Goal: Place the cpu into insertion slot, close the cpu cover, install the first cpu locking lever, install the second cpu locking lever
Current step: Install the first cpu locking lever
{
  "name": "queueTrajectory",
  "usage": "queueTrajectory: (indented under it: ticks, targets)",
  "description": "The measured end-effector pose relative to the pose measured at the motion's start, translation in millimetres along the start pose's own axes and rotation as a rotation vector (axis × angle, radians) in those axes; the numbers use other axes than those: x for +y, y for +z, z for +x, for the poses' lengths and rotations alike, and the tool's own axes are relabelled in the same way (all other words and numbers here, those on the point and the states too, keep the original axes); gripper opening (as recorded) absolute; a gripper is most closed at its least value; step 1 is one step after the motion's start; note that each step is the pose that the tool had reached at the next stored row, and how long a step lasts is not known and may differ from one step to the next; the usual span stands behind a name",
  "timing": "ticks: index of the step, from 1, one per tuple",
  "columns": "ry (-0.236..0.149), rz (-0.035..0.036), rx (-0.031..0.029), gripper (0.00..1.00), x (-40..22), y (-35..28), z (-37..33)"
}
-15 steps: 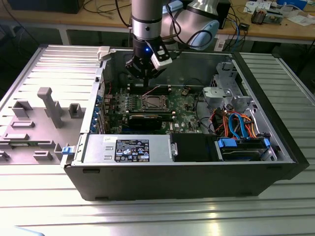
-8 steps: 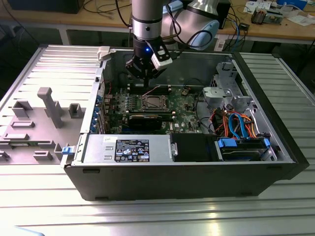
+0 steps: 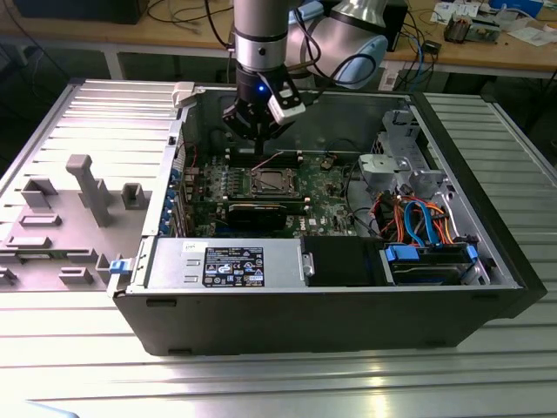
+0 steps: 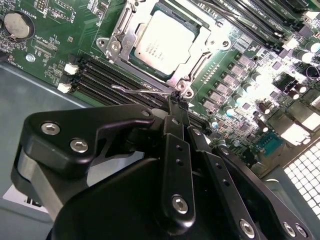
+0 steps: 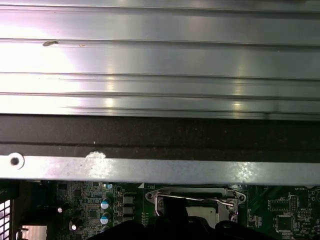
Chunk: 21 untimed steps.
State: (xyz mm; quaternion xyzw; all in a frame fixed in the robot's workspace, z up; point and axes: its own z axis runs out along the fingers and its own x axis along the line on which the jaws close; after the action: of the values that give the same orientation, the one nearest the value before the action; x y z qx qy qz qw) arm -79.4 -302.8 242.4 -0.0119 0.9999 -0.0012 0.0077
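In the second wrist view the gripper [image 4: 178, 97] has its fingers drawn together, tips just beside a thin wire locking lever [image 4: 137, 91]. Just beyond the tips, one cpu [image 4: 161, 43] sits in the one insertion slot [image 4: 150, 67], the one cpu cover [image 4: 207, 42] closed around it.

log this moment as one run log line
gripper: shut, at lever | cpu: in insertion slot | cpu cover: closed

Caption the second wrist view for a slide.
Black gripper poised at a thin wire locking lever, beside the silver-topped square cpu seated under its silver metal frame cover.
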Motion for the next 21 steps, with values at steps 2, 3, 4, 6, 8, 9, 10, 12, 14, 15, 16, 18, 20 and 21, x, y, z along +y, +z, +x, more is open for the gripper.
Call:
queueTrajectory:
  ticks: [2, 3, 4, 6, 8, 9, 10, 12, 14, 15, 16, 18, 20, 21]
  targets:
    - [0.000, 0.0000, 0.0000, 0.11, -0.1, 0.8, -2.3]
    - [0.000, 0.0001, 0.0001, 0.11, 0.0, 1.2, -3.7]
    - [0.000, 0.0002, 0.0002, 0.11, 0.3, 2.0, -5.9]
    - [0.000, 0.0002, 0.0002, 0.11, 1.2, 3.8, -7.2]
    - [0.000, 0.0002, 0.0002, 0.11, 1.8, 5.5, -7.7]
    - [0.000, 0.0002, 0.0002, 0.11, 2.0, 6.5, -8.1]
    - [0.000, 0.0002, 0.0002, 0.11, 2.5, 7.8, -8.7]
    - [0.000, 0.0002, 0.0002, 0.11, 3.1, 9.5, -10.2]
    - [0.000, 0.0000, 0.0000, 0.11, 3.9, 11.0, -11.7]
    - [0.000, 0.0001, 0.0001, 0.11, 4.1, 11.4, -12.0]
    - [0.000, 0.0002, 0.0002, 0.11, 4.3, 11.8, -12.3]
    - [0.000, 0.0003, 0.0002, 0.11, 5.1, 12.7, -12.7]
    - [0.000, 0.0001, 0.0001, 0.11, 5.7, 14.1, -13.3]
    - [0.000, 0.0002, 0.0002, 0.11, 5.8, 14.7, -13.6]
